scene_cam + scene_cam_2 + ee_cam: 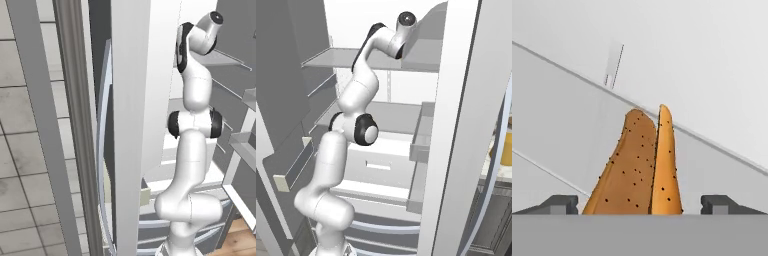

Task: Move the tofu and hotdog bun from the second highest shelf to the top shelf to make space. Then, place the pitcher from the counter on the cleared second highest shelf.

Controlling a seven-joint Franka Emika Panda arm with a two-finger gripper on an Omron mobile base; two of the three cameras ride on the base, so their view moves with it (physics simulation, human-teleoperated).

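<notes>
While the white arm reaches up into the open fridge, its gripper (640,204) stands with jaws spread wide; the two dark fingertips (559,204) sit well apart, holding the bun. Between them lies the hotdog bun (634,167): long, tapering, tan-brown crust, speckled with small dark seeds, split lengthwise by a narrow dark seam. It is held clear of the pale grey top shelf (426,62), a thin flat panel, smooth and matte. From the right base view, the arm's wrist hangs just above that shelf. Fridge walls are plain white, glossless. Tofu and pitcher: cannot tell where.
</notes>
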